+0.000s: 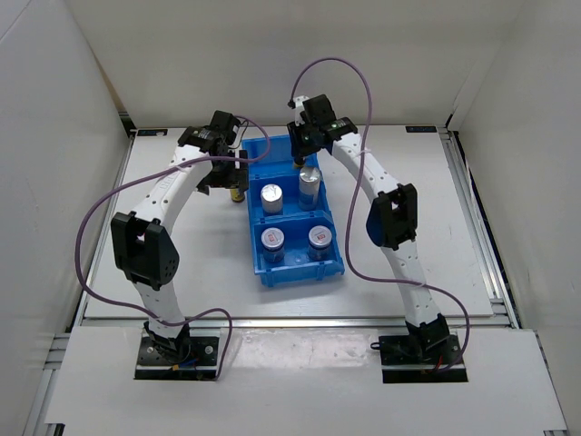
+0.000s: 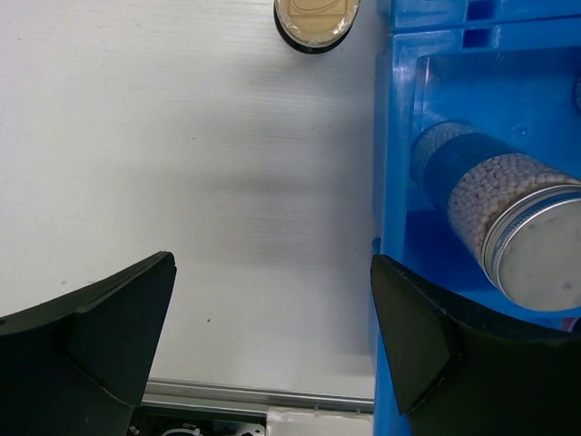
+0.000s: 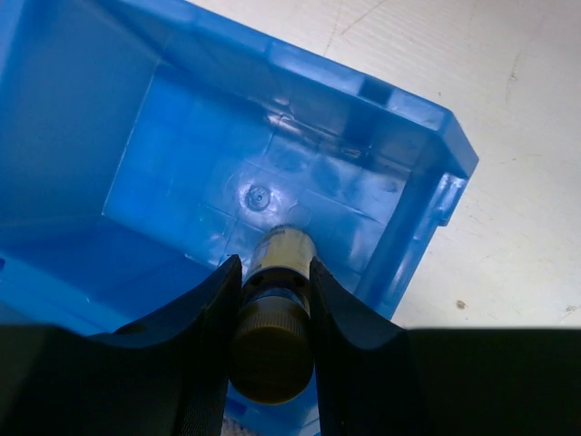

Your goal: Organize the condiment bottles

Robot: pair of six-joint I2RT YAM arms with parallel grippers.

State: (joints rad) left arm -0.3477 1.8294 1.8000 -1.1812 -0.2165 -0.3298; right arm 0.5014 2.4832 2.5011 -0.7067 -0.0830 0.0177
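My right gripper [image 3: 270,309] is shut on a slim dark-brown bottle with a gold cap [image 3: 272,350], holding it upright inside the far compartment of the blue bin [image 3: 413,232]; in the top view the gripper [image 1: 300,154] is over that compartment. The second dark-brown bottle [image 1: 238,193] stands on the table just left of the bin, and its gold cap [image 2: 316,20] shows in the left wrist view. My left gripper [image 2: 272,336] is open and empty beside it [image 1: 221,184]. Two taller cylinders [image 1: 272,197] [image 1: 310,184] stand in the middle compartment. Two squat jars [image 1: 273,240] [image 1: 320,238] sit in the near compartment.
The blue bin [image 1: 257,213] lies lengthwise in the middle of the white table. In the left wrist view its wall [image 2: 395,136] is right beside my right-hand finger [image 2: 427,336], with a white-blue cylinder [image 2: 508,218] inside. White walls enclose the table.
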